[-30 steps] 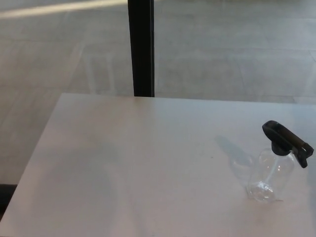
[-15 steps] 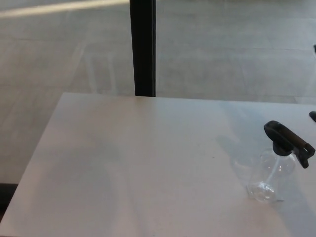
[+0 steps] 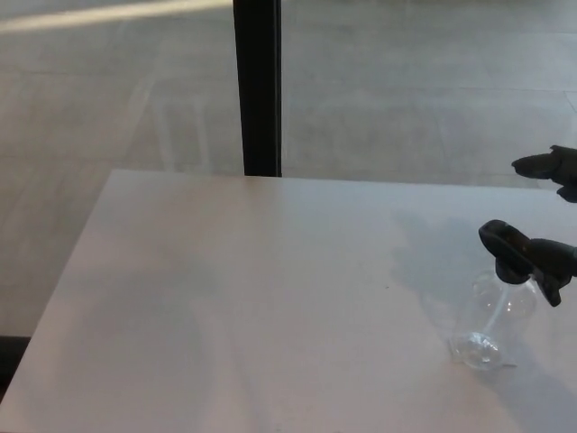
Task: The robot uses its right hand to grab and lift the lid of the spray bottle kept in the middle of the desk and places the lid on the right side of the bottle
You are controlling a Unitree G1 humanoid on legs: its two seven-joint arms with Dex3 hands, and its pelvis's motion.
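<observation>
Black fingertips (image 3: 534, 164) poke in at the picture's three o'clock edge, above and apart from the bottle; a second dark finger seems to lie lower, level with the lid, so the fingers look spread with nothing between them. They belong to the right hand (image 3: 557, 171), most of which is cut off by the frame. I cannot tell whether the lower finger touches the lid or only overlaps it in this view. No left hand shows.

At about four o'clock on the white desk (image 3: 252, 307) stands the clear spray bottle (image 3: 498, 320), leaning in this view, with its black trigger lid (image 3: 521, 257) seated on the neck. A faint shadow falls on the desk toward its ten o'clock. Behind the desk, at twelve o'clock, a black post (image 3: 258, 86) rises from the grey floor (image 3: 406, 81).

By my reading, the task is barely begun: the lid is on, not gripped or lifted. Grasping, lifting and setting it down at the bottle's right all remain.
</observation>
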